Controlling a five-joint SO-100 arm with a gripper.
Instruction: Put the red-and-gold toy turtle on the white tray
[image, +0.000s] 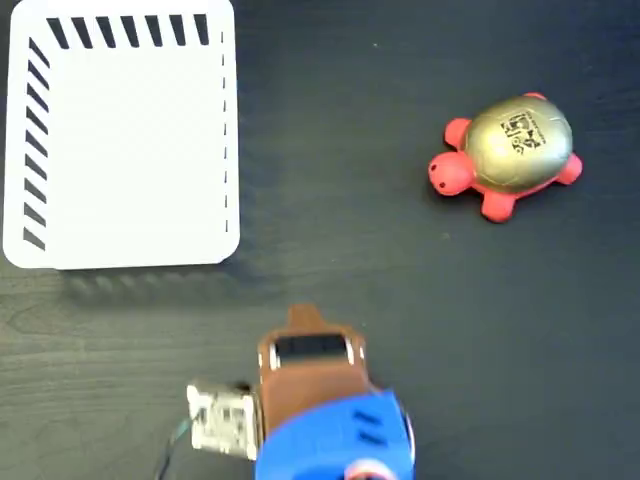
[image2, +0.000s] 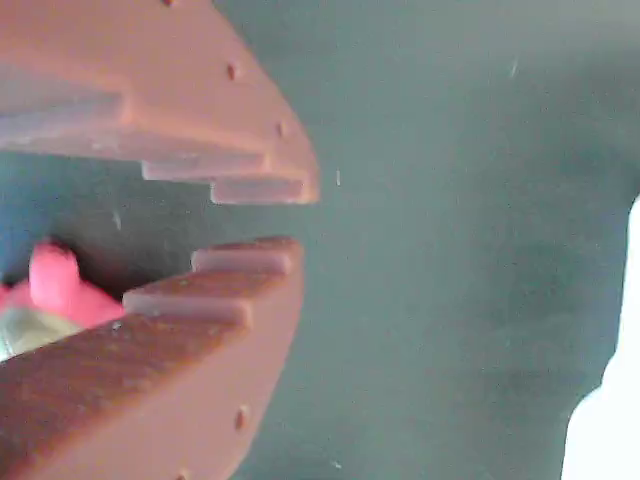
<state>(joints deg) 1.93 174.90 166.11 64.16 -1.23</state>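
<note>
Turtle: your red-and-gold toy turtle (image: 506, 155) sits at the upper right of the fixed view on the dark table (image: 400, 300); its gold shell faces up with a black printed mark on top; its red head points left and slightly down; nothing touches it

Tray: the white tray (image: 125, 140) lies flat at the upper left of the fixed view; black diagonal slots run along its top and left edges, thin dashes along its right edge; nothing lies on it; it is well apart from the turtle

Arm: your arm (image: 335, 435) shows at the bottom centre of the fixed view, brown wrist part above a blue body; it lies below both things and touches neither

Gripper: in the wrist view your gripper (image2: 270, 222) fills the left side; the two brown stepped fingers (image2: 200, 300) stand a little apart with a narrow gap at the tips; they grasp nothing

Wrist view edges: a red and gold bit of the turtle (image2: 45, 295) peeks between the fingers at far left; a white edge of the tray (image2: 610, 420) shows at lower right
</note>
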